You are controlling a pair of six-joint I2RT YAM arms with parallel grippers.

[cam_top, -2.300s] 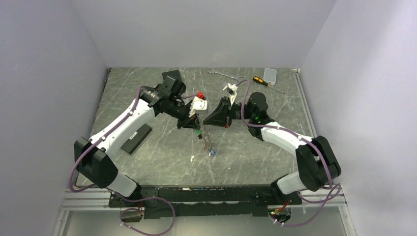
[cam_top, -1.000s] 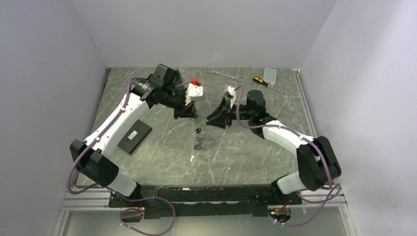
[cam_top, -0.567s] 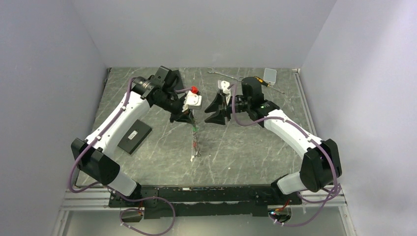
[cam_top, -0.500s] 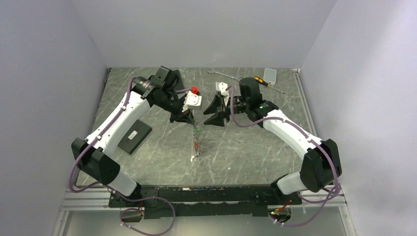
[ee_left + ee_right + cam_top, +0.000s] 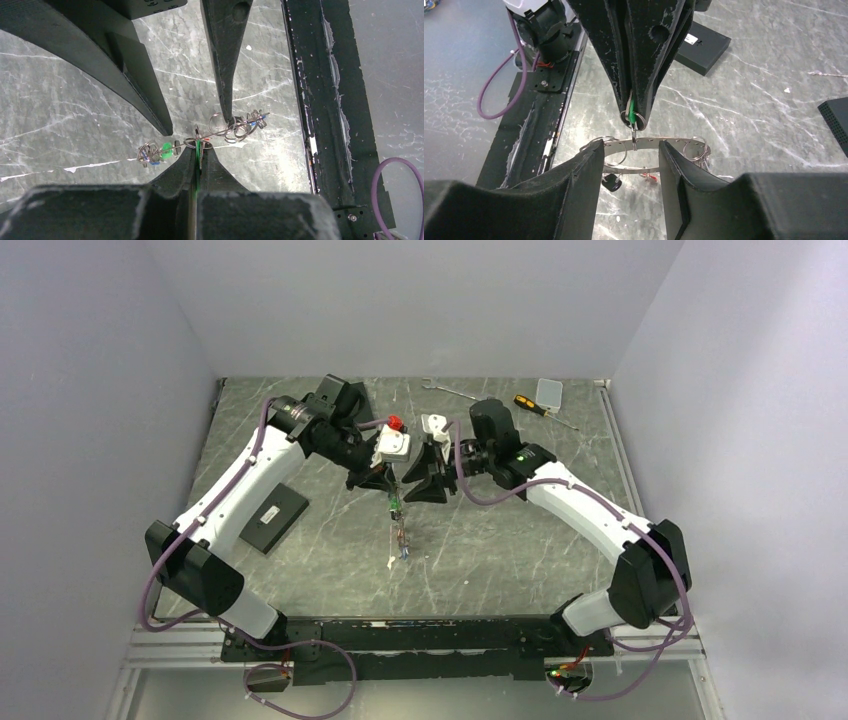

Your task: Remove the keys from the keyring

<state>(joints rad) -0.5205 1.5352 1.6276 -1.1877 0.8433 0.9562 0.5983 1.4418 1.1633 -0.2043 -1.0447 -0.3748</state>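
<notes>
the grey marbled table (image 5: 520,540) bears everything. of the containers, the largest is a flat black box (image 5: 277,517) with a white label, lying at 8 o'clock from the grippers. a second black box (image 5: 835,112) shows only a corner in the right wrist view. a small pale case (image 5: 549,391) sits at the far edge toward 1 o'clock. we cannot tell what any of them holds. just beside the case lies a yellow-and-black screwdriver (image 5: 533,407), and nearer 12 o'clock a thin wrench (image 5: 448,390), both well apart from the grippers.

the keyring (image 5: 646,143) hangs at centre, at 6 o'clock under the left gripper (image 5: 196,145), whose fingers are pinched tight on a green tag (image 5: 630,116) joined to it by a small split ring. the right gripper (image 5: 630,146) stands partly spread, one finger on either side of the ring's near arc. we cannot tell whether they touch it. the keys (image 5: 252,120) bunch along the ring.
</notes>
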